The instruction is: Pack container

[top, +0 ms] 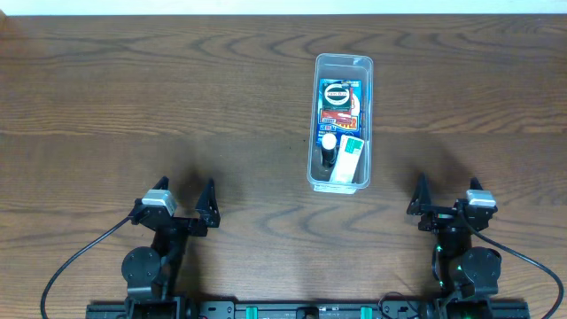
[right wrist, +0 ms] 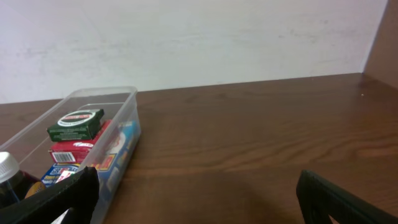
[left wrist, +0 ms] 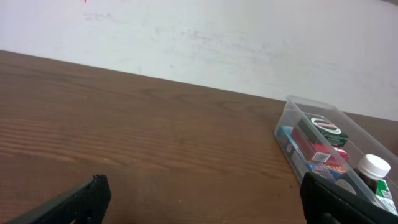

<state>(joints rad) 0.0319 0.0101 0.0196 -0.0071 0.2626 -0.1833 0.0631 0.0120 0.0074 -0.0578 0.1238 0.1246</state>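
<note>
The container (top: 345,66) is set lengthwise, top to bottom, just right of centre in the overhead frame, nearer the right claw (top: 447,188) than the left claw (top: 186,188), both of which are spread wide and empty.

Table (top: 177,106): dark brown wood, grain running left-right, and it fills nearly the whole overhead frame. Thin pale strip along the top edge; in both wrist views the far edge meets a white wall. Only one item sits directly on it: a container (top: 345,66) of clear plastic, long and narrow, with rounded corners and a rim. It's flat on its base, upper centre-right of the overhead frame, long axis top-to-bottom. It shows at lower right of the left wrist view and lower left of the right wrist view.
</note>
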